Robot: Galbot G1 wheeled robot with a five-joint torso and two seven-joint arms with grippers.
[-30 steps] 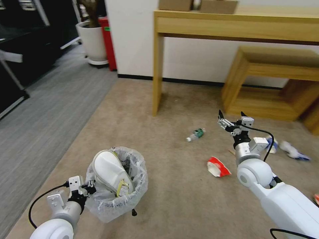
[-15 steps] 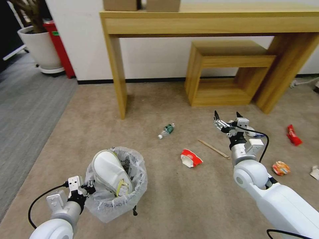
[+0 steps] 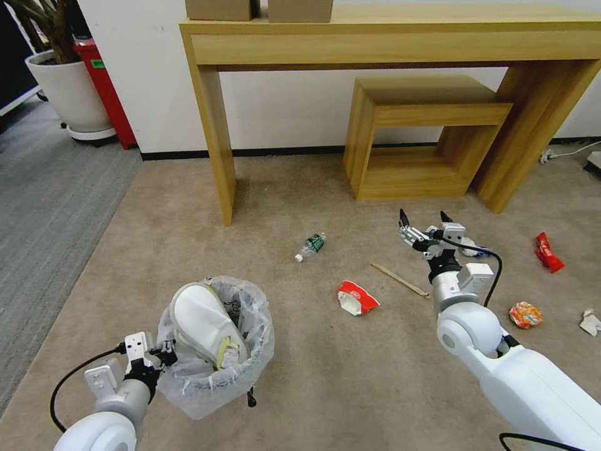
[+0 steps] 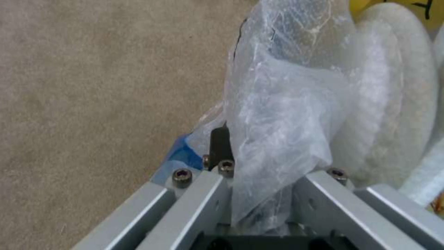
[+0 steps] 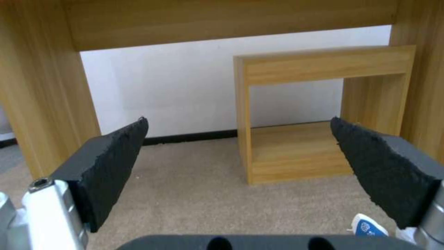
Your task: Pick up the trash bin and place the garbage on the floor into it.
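The floor [image 3: 325,376] is beige carpet, running from the robot to a white wall, with a grey ribbed strip off to the left. A long wooden table [image 3: 388,37] stands against the wall, and a low wooden stool [image 3: 426,113] sits under it.

The bin [image 3: 216,341] hangs at the lower left of the head view, lined with a crinkled clear bag and carrying a big white padded item (a shoe-like thing) plus smaller bits. The left gripper [image 3: 164,356] is clamped on the bin's near rim; the left wrist view shows bag plastic bunched between its metal fingers [image 4: 203,198].

The right gripper [image 3: 424,220] hovers above the carpet with its black pads [image 5: 111,163] spread wide and nothing between them.

Garbage lies scattered on the carpet: a red-and-white wrapper [image 3: 355,297] between the bin and the right arm, a bottle [image 3: 311,246] beyond it, a stick [image 3: 399,279] just left of the right arm, an orange wrapper [image 3: 525,314], a red wrapper [image 3: 548,252] and a paper scrap [image 3: 589,322] to the right.
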